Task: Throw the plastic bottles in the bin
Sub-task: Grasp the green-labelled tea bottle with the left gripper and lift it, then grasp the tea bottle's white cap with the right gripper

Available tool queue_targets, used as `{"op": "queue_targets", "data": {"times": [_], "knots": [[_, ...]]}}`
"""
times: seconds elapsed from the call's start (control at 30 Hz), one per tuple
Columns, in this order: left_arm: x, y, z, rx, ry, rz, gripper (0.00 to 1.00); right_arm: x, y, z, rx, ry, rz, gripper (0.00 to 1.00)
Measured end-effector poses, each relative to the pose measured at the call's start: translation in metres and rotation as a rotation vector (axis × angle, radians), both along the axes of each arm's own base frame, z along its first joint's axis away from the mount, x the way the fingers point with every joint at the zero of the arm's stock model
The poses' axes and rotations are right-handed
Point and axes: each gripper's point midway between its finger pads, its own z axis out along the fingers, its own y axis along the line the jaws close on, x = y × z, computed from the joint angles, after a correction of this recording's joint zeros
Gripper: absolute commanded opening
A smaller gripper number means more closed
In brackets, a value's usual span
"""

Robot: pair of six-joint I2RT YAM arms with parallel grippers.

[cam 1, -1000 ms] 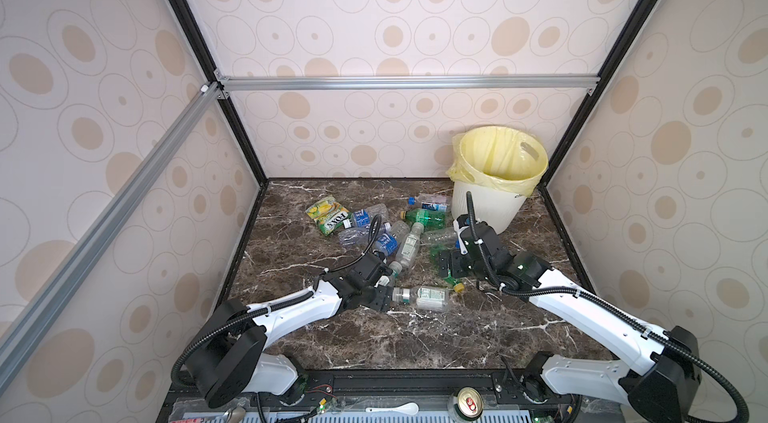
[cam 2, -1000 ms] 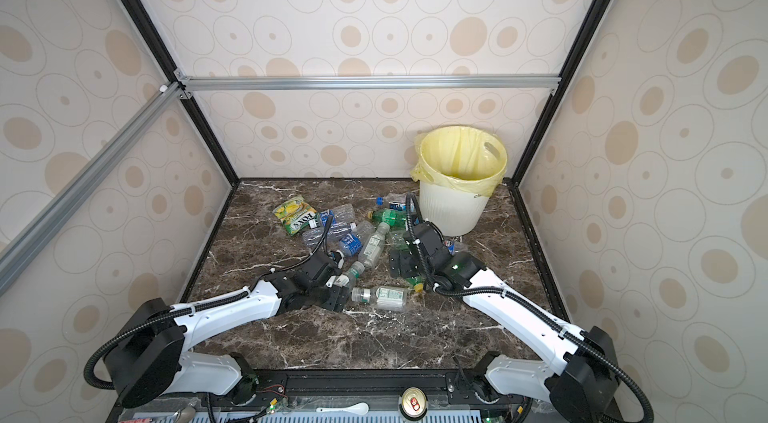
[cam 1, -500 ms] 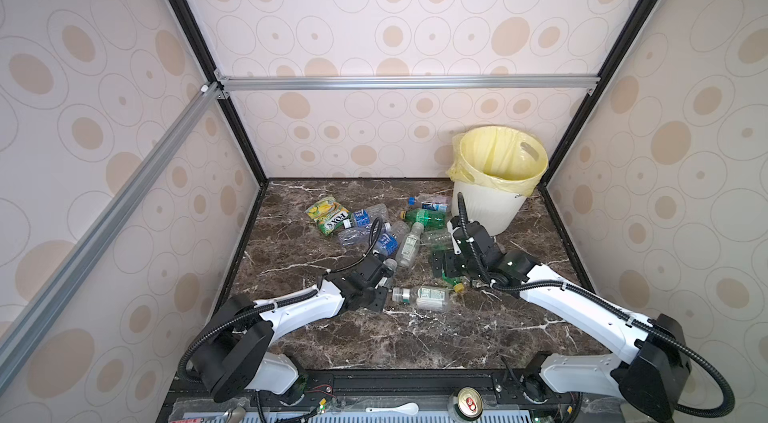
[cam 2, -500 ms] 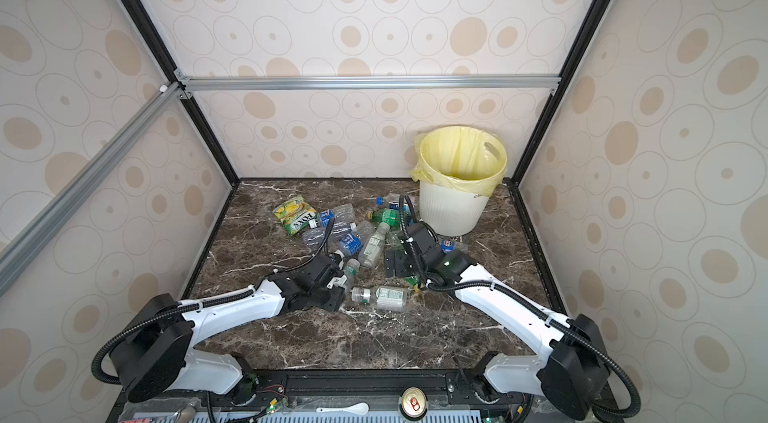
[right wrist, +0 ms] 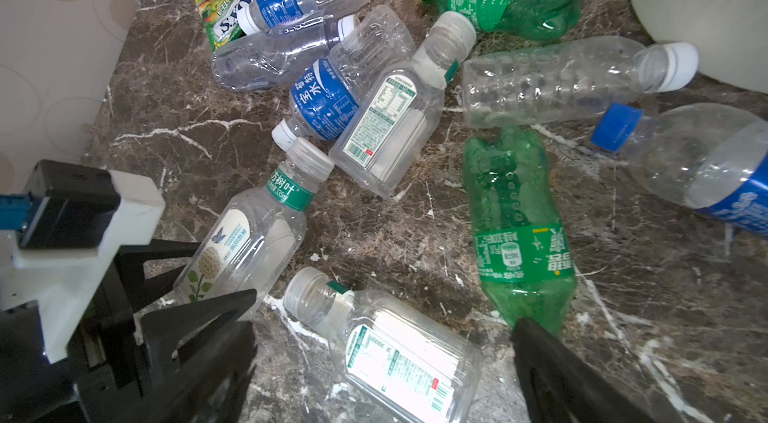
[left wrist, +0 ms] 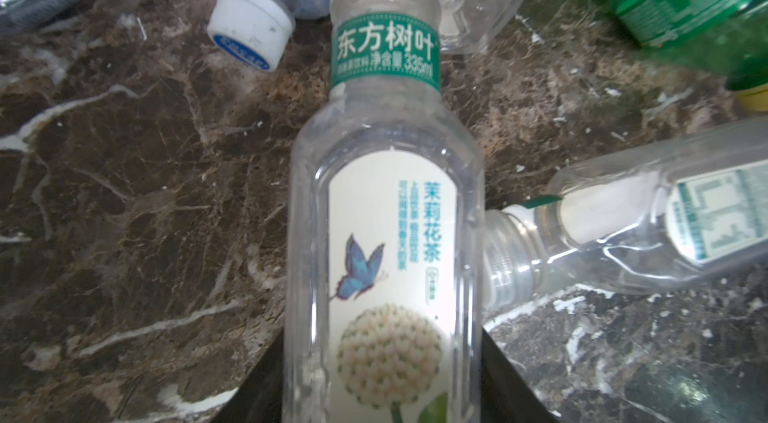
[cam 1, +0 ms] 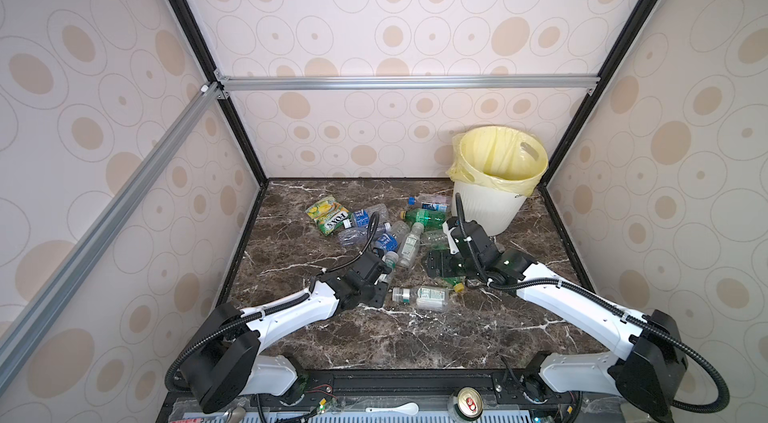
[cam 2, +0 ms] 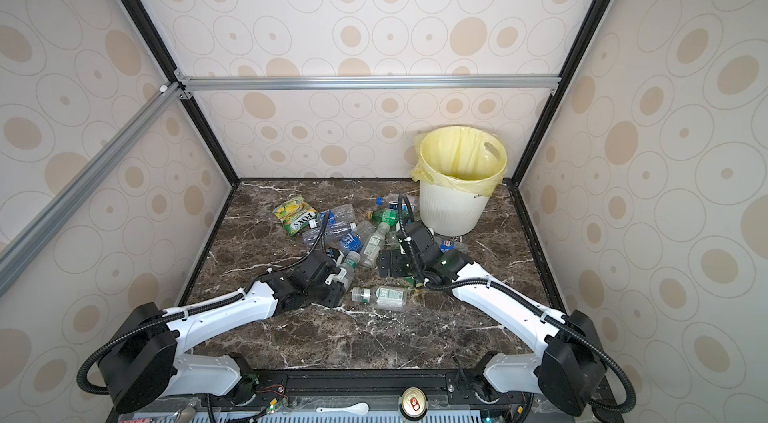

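The left gripper (right wrist: 222, 275) has just clamped the tea bottle (left wrist: 386, 213), so carrying it to the bin (cam 1: 490, 213) looks next. The right gripper (cam 1: 446, 265) gapes open beside it.

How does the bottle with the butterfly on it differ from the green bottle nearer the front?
The butterfly bottle is clear with a white label; the green bottle is tinted green with a green label. The butterfly bottle is squarish and undented; the green bottle is dented. The left end effector grips the butterfly bottle; the green bottle lies ungripped. Both are plastic and outside the bin.
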Motion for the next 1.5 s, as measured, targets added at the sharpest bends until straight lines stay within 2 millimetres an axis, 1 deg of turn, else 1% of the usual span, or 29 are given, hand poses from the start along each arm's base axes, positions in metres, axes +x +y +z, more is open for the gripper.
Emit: {"op": "queue_targets", "data": {"times": [0.13,0.23,0.37,0.47,0.53,0.67,0.87,1.0,1.17,1.27,1.4,1.5], "knots": [[0.006,-0.011,0.024,-0.067,-0.059,-0.022,0.47,-0.002,0.006,-0.004,0.038,0.042,-0.009,1.0],[0.01,-0.018,0.045,-0.133,-0.117,-0.034,0.47,-0.003,0.011,-0.003,0.072,0.065,-0.014,1.0],[0.017,-0.028,0.075,-0.214,-0.19,-0.05,0.47,-0.001,0.02,0.01,0.133,0.066,-0.014,1.0],[0.022,-0.037,0.091,-0.255,-0.225,-0.067,0.47,0.003,0.027,0.022,0.179,0.055,-0.014,1.0],[0.024,-0.041,0.098,-0.278,-0.243,-0.077,0.47,0.004,0.031,0.027,0.207,0.051,-0.015,0.99],[0.025,-0.048,0.106,-0.317,-0.262,-0.096,0.46,0.006,0.036,0.034,0.247,0.047,-0.017,0.97],[0.027,-0.058,0.113,-0.362,-0.274,-0.123,0.46,0.013,0.046,0.047,0.289,0.037,-0.012,0.95],[0.027,-0.063,0.118,-0.389,-0.284,-0.14,0.46,0.018,0.052,0.047,0.307,0.042,-0.01,0.93],[0.027,-0.067,0.124,-0.416,-0.296,-0.154,0.46,0.023,0.06,0.049,0.342,0.047,-0.004,0.87],[0.026,-0.07,0.126,-0.428,-0.299,-0.163,0.48,0.025,0.065,0.05,0.365,0.051,0.002,0.8],[0.025,-0.071,0.128,-0.438,-0.299,-0.173,0.49,0.027,0.072,0.052,0.391,0.055,0.011,0.68],[0.025,-0.072,0.129,-0.44,-0.301,-0.172,0.53,0.029,0.072,0.052,0.396,0.057,0.009,0.6]]}}
